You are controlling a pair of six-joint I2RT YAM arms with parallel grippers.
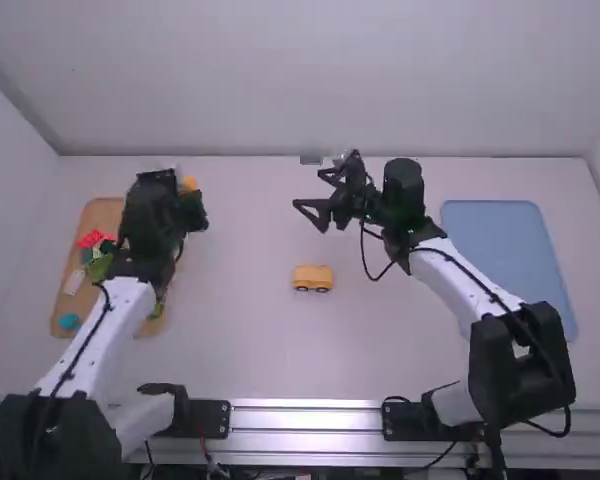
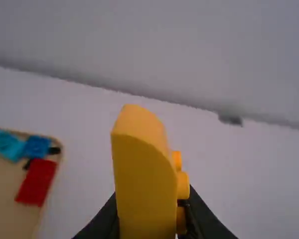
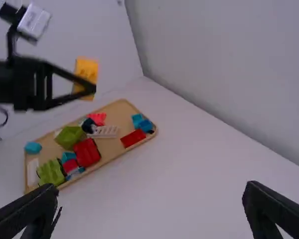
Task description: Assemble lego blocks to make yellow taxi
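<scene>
The left gripper [image 1: 189, 190] clenches a yellow block [image 2: 144, 184] in its jaws; the right gripper [image 1: 308, 190] hangs, jaws spread, as a yellow car [image 1: 313, 276] sits on the surface [image 1: 250, 340].

The high view is bright, with soft light; the left wrist view is more dim. In the left wrist view, the tray [image 2: 2, 199] looks blurred.
</scene>
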